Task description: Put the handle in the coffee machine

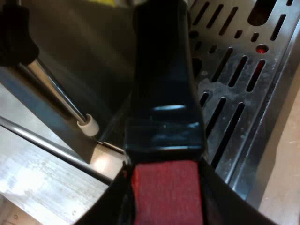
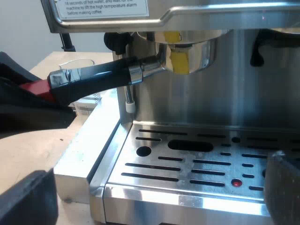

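The metal holder (image 2: 190,56) is set under the espresso machine's (image 2: 243,93) front, its red end (image 2: 35,88) clamped by the left gripper (image 1: 165,199). The right gripper (image 2: 152,192) is spread apart. The handle (image 2: 93,77) should be turned slowly, kept level.

Soft, even indoor light. A pale glare streak lies across the glossy dark handle (image 1: 164,93). The drip tray (image 2: 178,199) rim shines bright, and the espresso machine (image 2: 211,98) front mirrors dim shadows.
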